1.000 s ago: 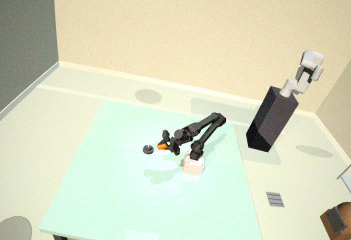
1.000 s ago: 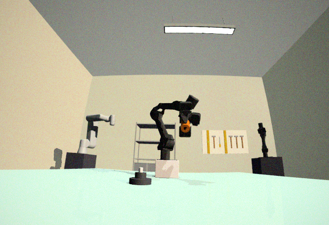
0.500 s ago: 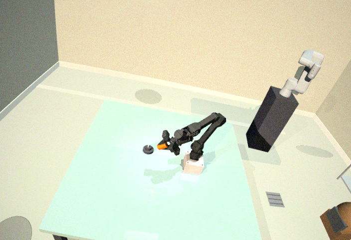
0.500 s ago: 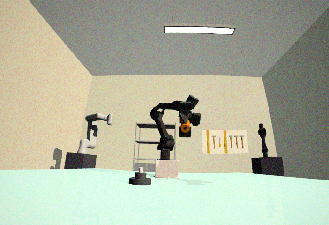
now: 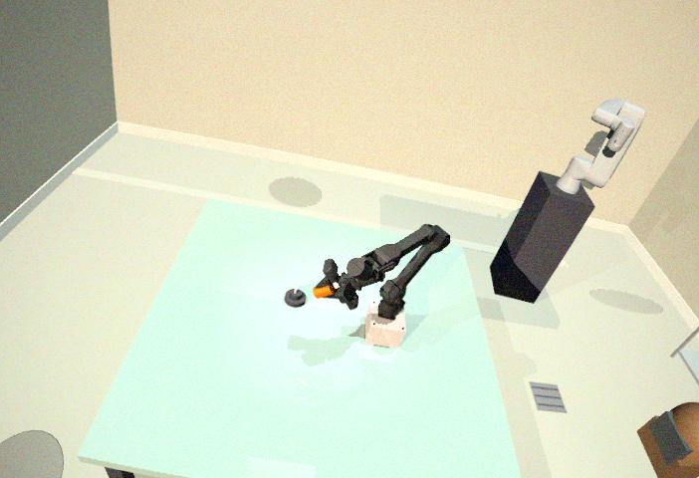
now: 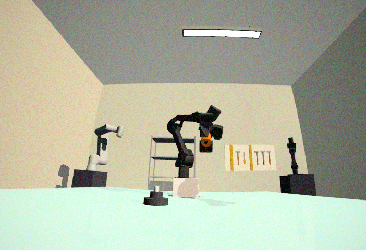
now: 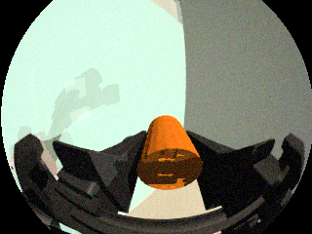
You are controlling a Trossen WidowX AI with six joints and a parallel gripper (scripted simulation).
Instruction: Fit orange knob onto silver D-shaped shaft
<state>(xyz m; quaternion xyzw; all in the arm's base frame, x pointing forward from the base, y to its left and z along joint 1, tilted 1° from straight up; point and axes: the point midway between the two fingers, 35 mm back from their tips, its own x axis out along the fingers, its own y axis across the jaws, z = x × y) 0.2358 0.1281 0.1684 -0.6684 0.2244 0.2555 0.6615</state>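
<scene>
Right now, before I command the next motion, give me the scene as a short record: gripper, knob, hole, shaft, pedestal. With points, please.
gripper: shut on the knob, raised above the table (image 5: pixel 328 394) (image 6: pixel 183 224)
knob: orange knob (image 5: pixel 323 291) (image 6: pixel 206 137) (image 7: pixel 167 141), tipped over sideways, off the shaft
hole: dark opening in the knob's end, seen in the exterior view; flat side cannot be made out
shaft: silver shaft (image 6: pixel 156 188), upright, bare
pedestal: round pedestal (image 5: pixel 295 299) (image 6: pixel 156 201), dark, on the table
</scene>
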